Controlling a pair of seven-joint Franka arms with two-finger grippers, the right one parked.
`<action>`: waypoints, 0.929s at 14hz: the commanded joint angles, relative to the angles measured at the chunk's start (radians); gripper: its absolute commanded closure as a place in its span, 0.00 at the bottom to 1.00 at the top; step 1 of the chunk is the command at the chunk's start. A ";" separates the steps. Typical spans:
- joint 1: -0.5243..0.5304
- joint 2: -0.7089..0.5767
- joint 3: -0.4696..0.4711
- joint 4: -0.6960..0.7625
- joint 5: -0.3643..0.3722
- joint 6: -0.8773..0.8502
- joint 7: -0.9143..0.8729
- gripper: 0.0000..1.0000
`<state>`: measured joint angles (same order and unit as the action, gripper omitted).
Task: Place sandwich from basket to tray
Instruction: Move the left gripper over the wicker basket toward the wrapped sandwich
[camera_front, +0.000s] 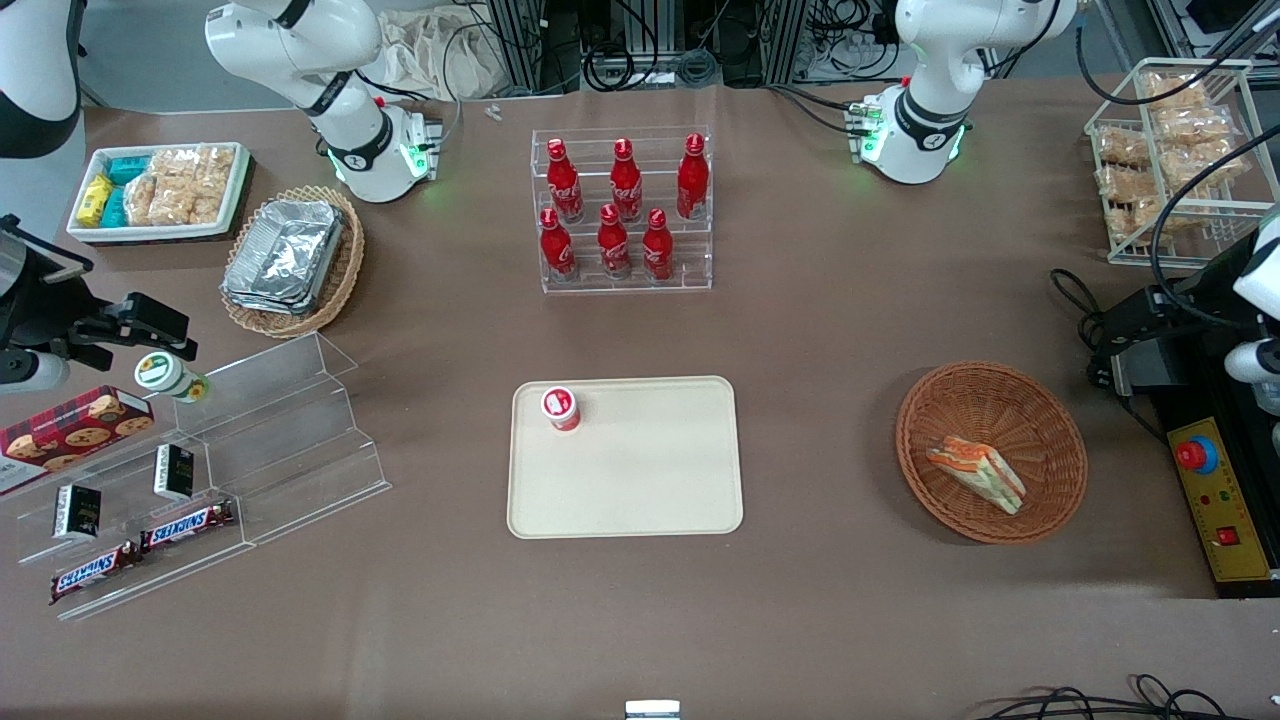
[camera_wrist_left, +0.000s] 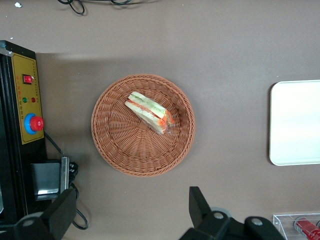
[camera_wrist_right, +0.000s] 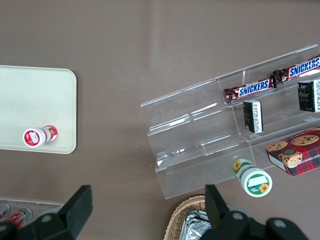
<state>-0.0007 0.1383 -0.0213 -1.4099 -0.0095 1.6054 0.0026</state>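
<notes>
The sandwich, a wrapped wedge of pale bread with orange and green layers, lies in the round reddish-brown wicker basket. The cream tray sits flat near the table's middle, toward the parked arm's end from the basket. My gripper hangs high over the table beside the basket, farther from the front camera and nearer the working arm's end. Its fingers are spread wide open with only bare tablecloth between them.
A small red-and-white pot stands on a tray corner. A control box with a red button and cables lie close to the basket. A clear rack of red bottles stands farther back; a white wire rack holds snack bags.
</notes>
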 joint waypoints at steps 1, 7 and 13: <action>-0.010 -0.002 0.015 0.016 0.003 -0.012 0.002 0.00; -0.007 -0.005 0.017 -0.071 0.013 0.008 0.011 0.00; 0.037 0.012 0.017 -0.329 -0.012 0.275 -0.117 0.00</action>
<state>0.0223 0.1477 -0.0027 -1.6782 -0.0087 1.8178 -0.0525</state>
